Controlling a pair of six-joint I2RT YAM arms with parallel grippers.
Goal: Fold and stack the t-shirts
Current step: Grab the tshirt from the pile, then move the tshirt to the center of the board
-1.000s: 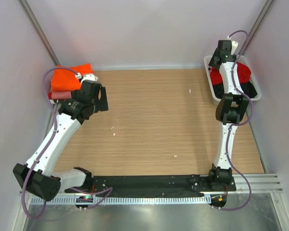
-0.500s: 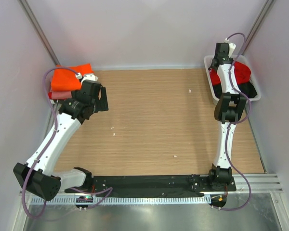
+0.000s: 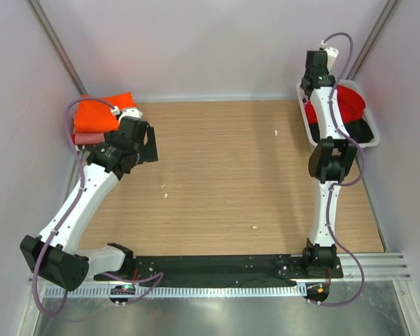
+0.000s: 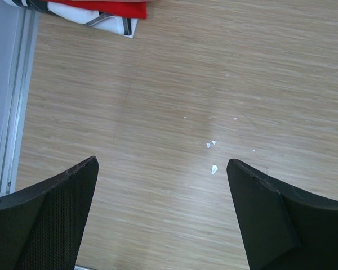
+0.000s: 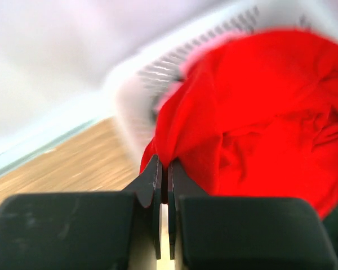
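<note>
Right pincer (image 5: pixel 165 167) clamping red t-shirt (image 5: pixel 259 112) edge, basket (image 5: pixel 152 73) behind

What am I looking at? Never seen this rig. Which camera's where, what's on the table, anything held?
Two white robot arms, left arm and right arm, are bolted at the near edge of a wooden table. One picture is from a fixed camera above and behind them. The other two are from a camera on each wrist, showing that arm's black fingers. A folded orange cloth t-shirt tops a stack in the far left corner. A white slatted plastic basket stands far right. The left fingers are open over the wood, holding nothing. The right fingers are shut on a fold of the bright red cloth t-shirt in that basket.
</note>
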